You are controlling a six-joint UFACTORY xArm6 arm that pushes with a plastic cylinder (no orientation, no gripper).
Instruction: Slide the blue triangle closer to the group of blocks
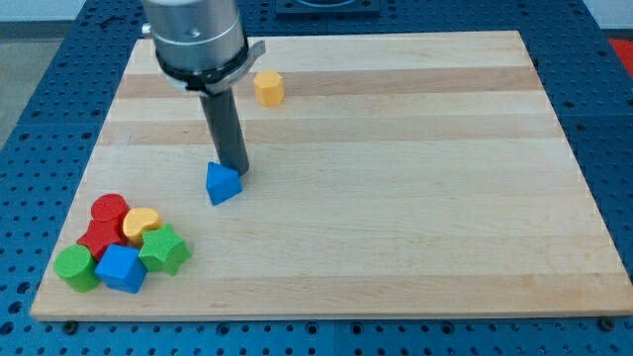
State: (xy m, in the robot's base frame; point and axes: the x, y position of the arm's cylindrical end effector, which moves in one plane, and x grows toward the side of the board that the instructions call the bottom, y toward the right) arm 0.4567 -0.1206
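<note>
The blue triangle (223, 184) lies on the wooden board, left of centre. My tip (235, 170) stands right at its upper right edge, touching or almost touching it. The group of blocks sits at the board's bottom left corner: a red cylinder (109, 209), a red star (101, 235), a yellow heart (141, 222), a green star (164, 249), a blue cube (122, 268) and a green cylinder (76, 267). The blue triangle is apart from the group, up and to its right.
A yellow-orange hexagonal block (268, 88) stands alone near the top of the board (396, 198), right of the arm's body (196, 40). Blue perforated table surrounds the board's edges.
</note>
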